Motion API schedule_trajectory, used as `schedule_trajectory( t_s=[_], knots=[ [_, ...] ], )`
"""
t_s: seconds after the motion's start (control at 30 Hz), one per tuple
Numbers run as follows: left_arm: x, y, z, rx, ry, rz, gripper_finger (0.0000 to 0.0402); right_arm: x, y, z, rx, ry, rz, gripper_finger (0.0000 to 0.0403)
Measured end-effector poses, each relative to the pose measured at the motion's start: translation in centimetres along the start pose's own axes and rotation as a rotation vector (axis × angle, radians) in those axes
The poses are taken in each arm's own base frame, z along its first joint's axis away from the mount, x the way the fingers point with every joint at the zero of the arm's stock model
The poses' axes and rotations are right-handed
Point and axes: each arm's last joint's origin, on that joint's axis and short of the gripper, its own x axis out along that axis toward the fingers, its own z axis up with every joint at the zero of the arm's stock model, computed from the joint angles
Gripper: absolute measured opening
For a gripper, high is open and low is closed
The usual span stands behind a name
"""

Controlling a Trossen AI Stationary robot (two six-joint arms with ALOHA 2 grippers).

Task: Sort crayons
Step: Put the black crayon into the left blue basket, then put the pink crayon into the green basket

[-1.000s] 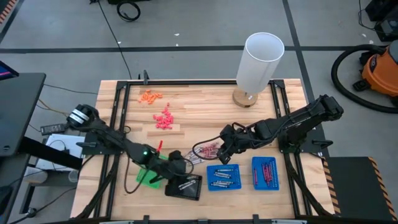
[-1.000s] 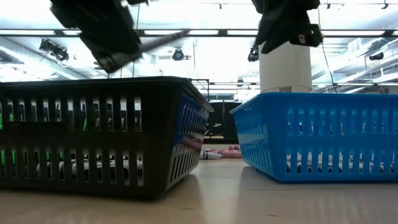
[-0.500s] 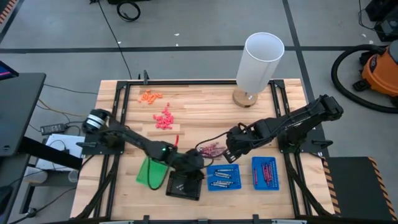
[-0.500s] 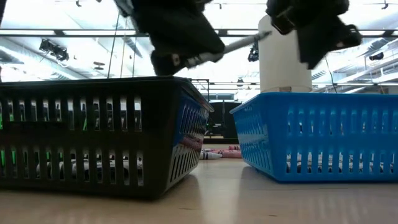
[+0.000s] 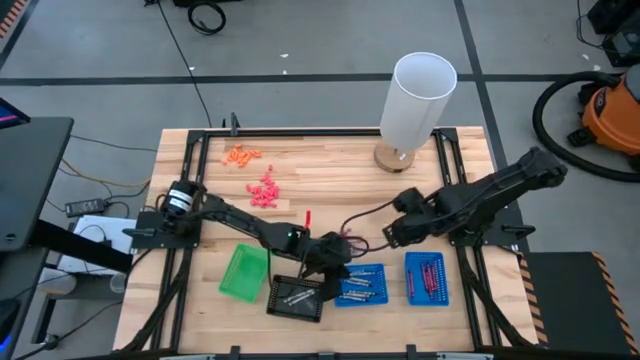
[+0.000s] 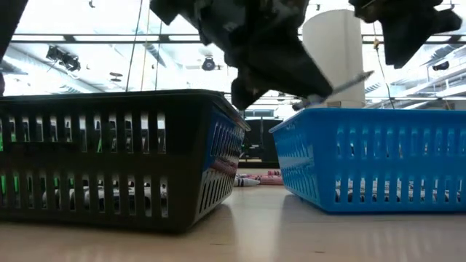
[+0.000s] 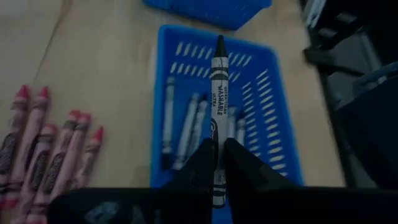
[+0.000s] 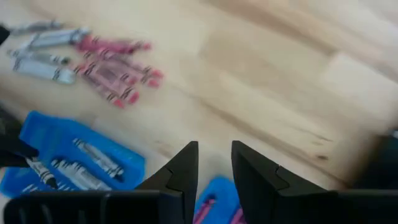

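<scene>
We see the left gripper pinching a grey crayon above the blue tray. The right gripper, jaws narrowly apart, holds nothing.

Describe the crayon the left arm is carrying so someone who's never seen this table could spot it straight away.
Start at the tall white cylinder at the wooden table's far edge, then look toward the near edge for two small blue plastic trays. Above the tray that holds grey-white crayons, the left tool pinches one grey-white crayon. It alone is lifted and pointing along the tray; the others lie flat inside.
</scene>
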Motion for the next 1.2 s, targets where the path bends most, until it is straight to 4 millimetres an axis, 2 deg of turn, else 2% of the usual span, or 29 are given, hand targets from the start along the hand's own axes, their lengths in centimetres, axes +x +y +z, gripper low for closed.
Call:
schedule_trajectory(
  t_s=[0.17, 0.27, 0.57, 0.67, 0.77, 0.9, 1.03, 1.2],
  knots=[
    [0.8, 0.3, -0.3, 0.044, -0.008, 0.003, 0.0022, -1.3, -1.5, 0.3, 0.033, -0.036, 0.008, 0.0104],
    [1.2, 0.3, -0.3, 0.072, -0.024, -0.004, 0.0036, -1.5, -1.9, 0.4, 0.033, -0.037, 0.003, 0.0104],
    [1.8, 0.5, -0.6, 0.118, -0.033, 0.003, 0.0160, -1.5, -1.8, 0.4, 0.030, -0.052, 0.004, 0.0104],
    [0.9, 0.5, -0.3, 0.115, -0.009, 0.017, 0.0178, -1.4, -1.7, 0.4, 0.008, -0.052, 0.004, 0.0104],
    [-0.7, 0.4, 0.1, 0.147, 0.017, 0.062, 0.0178, -1.4, -1.5, 0.3, -0.030, -0.052, 0.025, 0.0104],
    [-2.7, -0.2, 0.3, 0.273, 0.048, 0.132, 0.0162, -1.5, -0.9, 0.4, -0.087, -0.063, 0.087, 0.0104],
    [-4.6, -0.9, 0.9, 0.396, 0.028, 0.115, 0.0144, -1.5, 0.0, 0.5, -0.202, -0.089, 0.157, 0.0104],
    [-6.9, -0.1, 0.3, 0.450, 0.102, 0.187, 0.0130, -1.6, 0.4, 0.6, -0.324, -0.120, 0.187, 0.0104]
  ],
)
